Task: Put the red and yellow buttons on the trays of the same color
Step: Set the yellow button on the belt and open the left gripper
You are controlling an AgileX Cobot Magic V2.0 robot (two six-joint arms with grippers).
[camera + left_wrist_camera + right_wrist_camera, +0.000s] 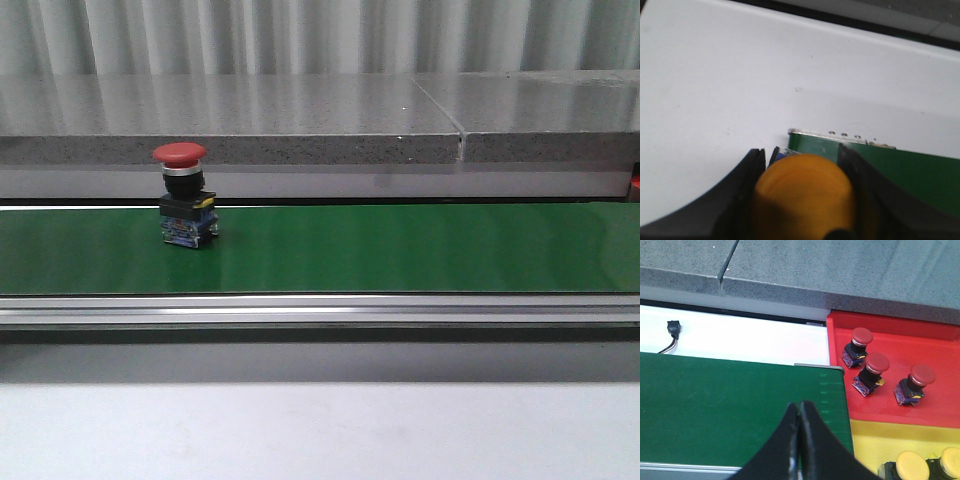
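Filling the near part of the left wrist view is a yellow button (802,192), its domed cap blurred by closeness, with the left hand (802,200) clamped on it: the dark fingers (742,200) press in on either side, presumably so that it can be carried to its tray. Beneath it lies the white counter (740,90), and just beyond the cap is the end of the green belt (905,170) with its metal end plate. The button's body is hidden under its own cap, so how deep the grip sits cannot be told.

Over on the right wrist view, the right hand (800,440) hangs with its two fingers pressed together and nothing between them, above the belt's end near the trays. Just beside that end lies the red tray (940,345), holding three red buttons (869,371) that stand apart from one another. Touching it is the yellow tray (870,440), where two yellow caps (912,465) show, cut off by the picture's edge; whether more lie there cannot be seen. A small black plug with a wire (674,330) sits on the white surface behind the belt.

Seen from the front, one more red button (185,198) stands upright on the belt, well to the left, not yet picked. Neither hand appears in that view, and only a bit of the red tray shows at its right edge.
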